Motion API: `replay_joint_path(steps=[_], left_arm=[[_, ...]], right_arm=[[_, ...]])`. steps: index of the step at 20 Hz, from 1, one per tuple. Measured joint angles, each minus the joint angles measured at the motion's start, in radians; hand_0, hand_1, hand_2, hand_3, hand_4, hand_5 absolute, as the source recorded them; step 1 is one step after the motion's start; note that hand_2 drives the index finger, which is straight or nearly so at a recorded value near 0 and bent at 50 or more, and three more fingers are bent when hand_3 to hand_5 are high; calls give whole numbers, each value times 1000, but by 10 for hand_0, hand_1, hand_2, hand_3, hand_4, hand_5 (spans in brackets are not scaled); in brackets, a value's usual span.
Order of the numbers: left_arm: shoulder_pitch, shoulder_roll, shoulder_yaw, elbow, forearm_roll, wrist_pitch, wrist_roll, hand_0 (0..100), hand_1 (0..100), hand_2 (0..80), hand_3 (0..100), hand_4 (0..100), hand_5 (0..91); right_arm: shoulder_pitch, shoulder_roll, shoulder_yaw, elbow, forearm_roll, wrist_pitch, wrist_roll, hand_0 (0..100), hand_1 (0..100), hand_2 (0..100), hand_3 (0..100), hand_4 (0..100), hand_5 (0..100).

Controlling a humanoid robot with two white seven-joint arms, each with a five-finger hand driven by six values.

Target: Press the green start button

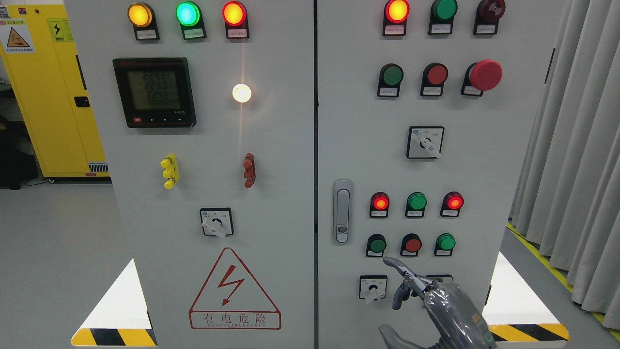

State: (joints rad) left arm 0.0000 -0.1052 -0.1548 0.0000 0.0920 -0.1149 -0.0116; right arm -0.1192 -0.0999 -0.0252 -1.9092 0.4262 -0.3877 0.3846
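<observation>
My right hand [395,286] comes up from the bottom edge in front of the right cabinet door [484,160]. Its index finger [393,264] is stretched up and to the left, and the other fingers [400,298] are curled and hold nothing. The fingertip sits just below a dark green push button [376,245] at the left of the lowest button row, apart from it. A red button [412,244] and a brighter green button [445,241] stand to its right. Another green button [391,75] is higher up. The left hand is out of view.
A rotary switch [373,288] lies just left of the hand. Above the button row are red [380,202], green [416,200] and red [454,201] lamps. A door handle [342,211], a red mushroom stop button [484,75], a grey curtain [576,160] and a yellow cabinet [43,92] also show.
</observation>
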Motion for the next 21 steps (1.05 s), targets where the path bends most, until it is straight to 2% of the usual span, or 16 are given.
replay_joint_path(steps=[2,5,6,9,21], left_arm=[[0,0,0,0,0,0,0,120,556,0,0,0,0],[0,0,0,0,0,0,0,120,556,0,0,0,0],[0,0,0,0,0,0,0,120,556,0,0,0,0],[0,0,0,0,0,0,0,120,556,0,0,0,0],[0,0,0,0,0,0,0,120,556,0,0,0,0]], right_arm=[[35,2,4,-21,-116,42,22,431,510,0,0,66,2],[71,6,9,-50,-287,111,34,389,489,0,0,8,0],[79,7,11,-58,-329,126,35,348,477,0,0,0,0],[95,9,14,-77,-422,158,38,328,476,0,0,0,0],[116,13,21,-118,-537,186,41,304,478,0,0,0,0]])
